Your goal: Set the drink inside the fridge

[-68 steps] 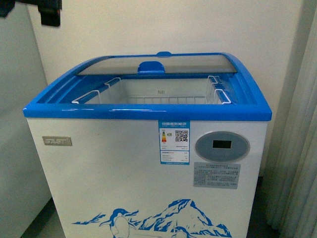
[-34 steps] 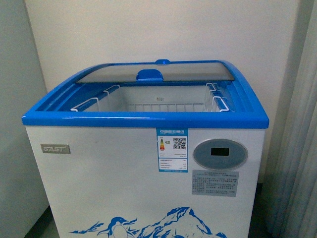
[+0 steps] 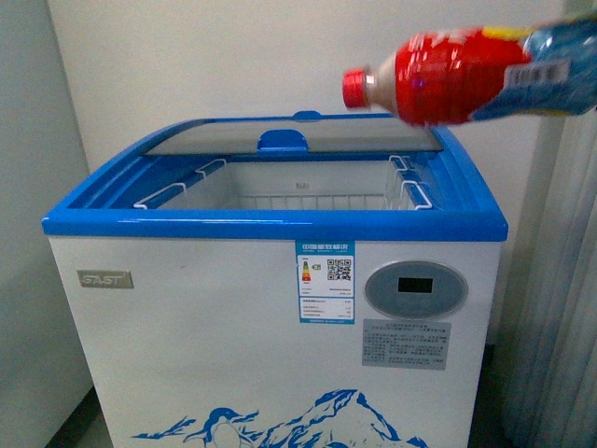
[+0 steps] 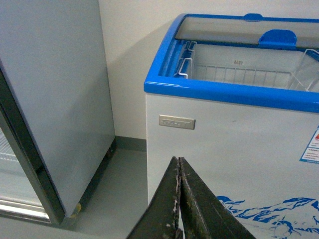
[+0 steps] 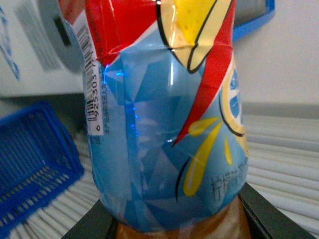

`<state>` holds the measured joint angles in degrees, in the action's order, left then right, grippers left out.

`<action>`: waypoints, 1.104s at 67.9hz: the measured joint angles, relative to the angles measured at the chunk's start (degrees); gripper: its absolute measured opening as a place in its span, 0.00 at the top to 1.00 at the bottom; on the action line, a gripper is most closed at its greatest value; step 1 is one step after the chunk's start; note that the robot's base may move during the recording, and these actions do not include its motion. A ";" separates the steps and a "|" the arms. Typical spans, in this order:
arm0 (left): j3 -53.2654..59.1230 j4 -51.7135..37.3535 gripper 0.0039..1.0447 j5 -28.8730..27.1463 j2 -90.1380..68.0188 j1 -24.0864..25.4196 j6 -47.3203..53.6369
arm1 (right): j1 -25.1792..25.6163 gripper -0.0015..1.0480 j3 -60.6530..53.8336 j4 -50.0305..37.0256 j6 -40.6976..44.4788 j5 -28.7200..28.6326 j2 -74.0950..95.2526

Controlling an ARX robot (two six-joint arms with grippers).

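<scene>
Red drink (image 3: 466, 70) horiz. by open fridge (image 3: 270, 225)

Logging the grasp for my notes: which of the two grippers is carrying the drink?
The right gripper: it clasps the base of the drink from both sides. The left gripper is shut on nothing, facing the front of the fridge.

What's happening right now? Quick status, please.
Left gripper shut, empty. Right gripper shut on bottle, sideways, higher than fridge rim. Lid open, nothing blocking the opening.
</scene>
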<state>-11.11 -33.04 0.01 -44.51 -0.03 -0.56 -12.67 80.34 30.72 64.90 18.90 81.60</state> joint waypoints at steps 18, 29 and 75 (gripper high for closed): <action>4.20 1.95 0.98 0.00 6.34 0.00 0.04 | -3.19 0.61 11.78 -4.20 3.67 5.73 16.63; 6.05 4.15 0.98 0.02 10.38 0.00 0.04 | -5.70 0.61 13.20 -8.68 3.93 6.25 21.70; 10.29 14.23 0.98 0.00 25.73 0.00 0.11 | -8.44 0.29 17.75 -21.05 5.55 9.51 34.71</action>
<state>-0.82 -18.81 0.01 -18.79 -0.03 -0.45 -21.10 98.08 9.67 70.46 28.40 116.31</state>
